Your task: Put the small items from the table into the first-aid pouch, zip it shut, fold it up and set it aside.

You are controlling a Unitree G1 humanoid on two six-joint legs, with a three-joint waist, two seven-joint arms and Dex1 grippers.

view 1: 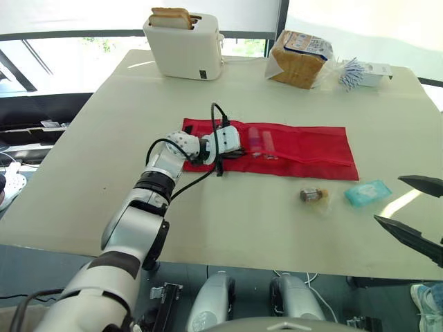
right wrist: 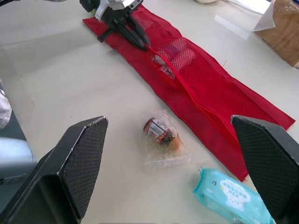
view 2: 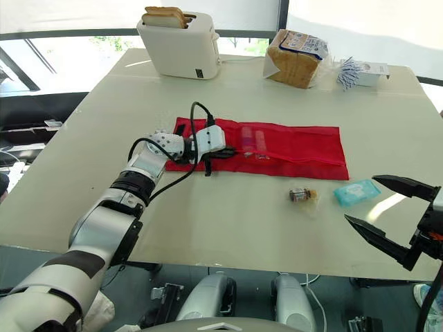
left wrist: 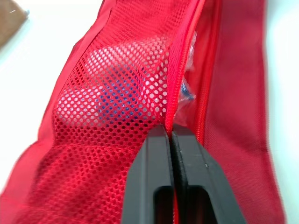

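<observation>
The red first-aid pouch (view 1: 304, 149) lies unfolded and flat across the middle of the table. Its mesh pocket (left wrist: 117, 102) holds a few small items, one blue and white. My left gripper (view 1: 234, 153) is at the pouch's left part, shut on the zipper edge (left wrist: 170, 93) of that pocket. In front of the pouch, on bare table, lie a small brown bottle in a clear bag (view 1: 315, 196) and a teal pack of wipes (view 1: 367, 193). My right gripper (view 2: 385, 205) hovers open at the table's near right, short of both items and holding nothing.
A white toaster (view 1: 185, 47) with bread slices stands at the back. Beside it are a bagged loaf (view 1: 300, 59) and a white box with blue-striped packets (view 1: 363, 72). The table's front edge (view 1: 277, 266) runs well below the loose items.
</observation>
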